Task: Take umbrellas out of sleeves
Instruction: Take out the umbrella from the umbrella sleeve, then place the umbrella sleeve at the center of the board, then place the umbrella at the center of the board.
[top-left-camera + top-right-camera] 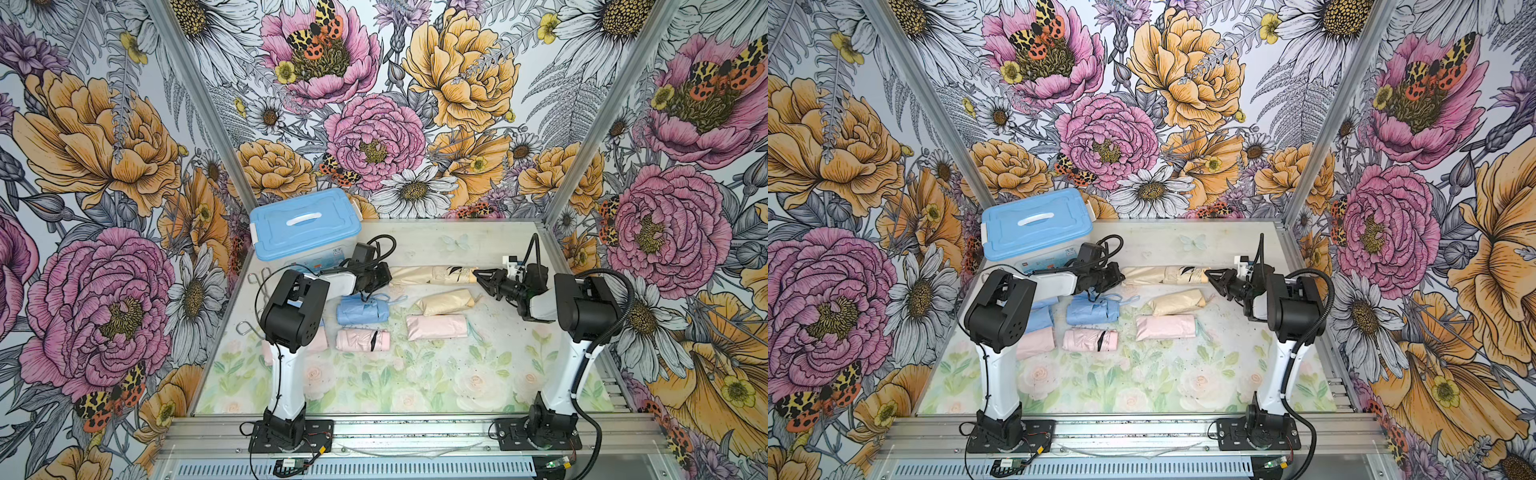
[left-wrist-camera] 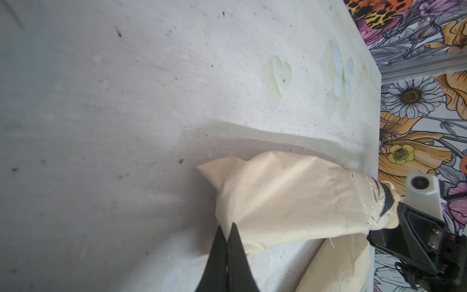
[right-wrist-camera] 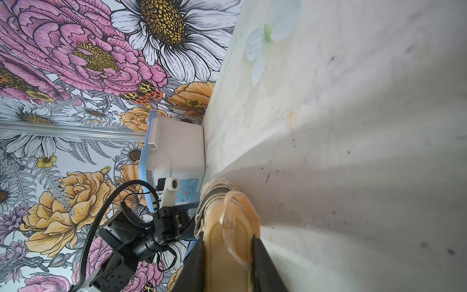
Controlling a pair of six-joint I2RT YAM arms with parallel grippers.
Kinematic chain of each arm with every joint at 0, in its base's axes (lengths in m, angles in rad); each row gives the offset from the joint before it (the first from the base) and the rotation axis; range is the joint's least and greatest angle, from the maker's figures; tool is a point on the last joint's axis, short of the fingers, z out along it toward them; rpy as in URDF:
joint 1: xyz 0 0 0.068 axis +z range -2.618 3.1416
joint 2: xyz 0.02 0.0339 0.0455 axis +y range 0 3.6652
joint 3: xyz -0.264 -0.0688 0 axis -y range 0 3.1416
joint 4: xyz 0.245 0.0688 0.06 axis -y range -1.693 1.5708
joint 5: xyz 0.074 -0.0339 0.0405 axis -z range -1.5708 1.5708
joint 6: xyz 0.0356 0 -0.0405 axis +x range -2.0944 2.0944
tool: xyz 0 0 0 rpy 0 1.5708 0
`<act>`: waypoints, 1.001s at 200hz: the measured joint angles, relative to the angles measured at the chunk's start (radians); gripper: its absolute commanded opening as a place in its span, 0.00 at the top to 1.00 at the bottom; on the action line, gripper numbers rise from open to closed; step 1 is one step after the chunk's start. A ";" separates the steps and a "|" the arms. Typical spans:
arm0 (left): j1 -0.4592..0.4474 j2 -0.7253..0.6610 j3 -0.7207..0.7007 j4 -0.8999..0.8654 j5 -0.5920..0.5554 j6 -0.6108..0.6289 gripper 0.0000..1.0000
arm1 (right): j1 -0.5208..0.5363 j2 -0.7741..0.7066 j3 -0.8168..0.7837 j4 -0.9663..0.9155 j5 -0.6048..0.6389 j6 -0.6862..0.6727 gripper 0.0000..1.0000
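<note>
A cream-yellow umbrella [image 1: 453, 274] lies at the back of the table, its far half still inside a cream sleeve [image 1: 409, 275]. My left gripper [image 1: 389, 277] is shut on that sleeve's closed end; in the left wrist view its tips [image 2: 227, 228] pinch the cloth [image 2: 278, 197]. My right gripper [image 1: 478, 276] is shut on the umbrella's stubby handle [image 3: 222, 252], with the jaws [image 3: 228, 236] on either side of it and the wrist loop across it. A bare blue umbrella [image 1: 361, 309] and a bare pink umbrella [image 1: 361, 340] lie nearer the front.
A blue-lidded plastic box [image 1: 305, 224] stands at the back left. A filled cream sleeve [image 1: 446, 301] and a filled pink sleeve [image 1: 436, 326] lie centre right. Flat blue [image 1: 1040, 316] and pink [image 1: 1036, 343] sleeves sit behind the left arm. The floral walls close in three sides.
</note>
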 measured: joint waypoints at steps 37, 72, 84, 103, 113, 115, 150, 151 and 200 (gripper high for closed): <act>0.003 0.000 0.000 0.000 0.000 0.000 1.00 | -0.034 0.000 0.000 -0.002 -0.005 0.000 1.00; 0.003 0.000 0.000 0.000 0.000 0.000 0.98 | -0.053 0.000 0.000 -0.013 -0.008 0.000 0.93; 0.003 0.000 0.000 0.000 0.000 0.000 0.95 | -0.057 0.000 0.002 -0.018 -0.008 -0.002 0.90; 0.003 0.000 0.000 0.000 -0.002 0.000 0.91 | -0.058 0.000 0.005 -0.038 -0.008 -0.015 0.81; 0.003 0.000 0.000 0.000 -0.004 0.001 0.88 | -0.058 0.000 0.010 -0.053 -0.007 -0.027 0.76; 0.003 0.000 0.000 0.000 -0.004 0.000 0.87 | -0.058 0.000 0.011 -0.058 -0.007 -0.028 0.75; 0.003 0.000 0.000 -0.001 -0.018 0.000 0.76 | -0.059 0.000 0.033 -0.128 -0.006 -0.080 0.57; 0.003 0.000 0.000 0.000 -0.018 0.000 0.76 | -0.059 0.000 0.034 -0.129 -0.005 -0.080 0.57; -0.007 -0.006 0.000 -0.003 -0.035 -0.003 0.57 | -0.068 -0.013 0.056 -0.240 0.024 -0.150 0.36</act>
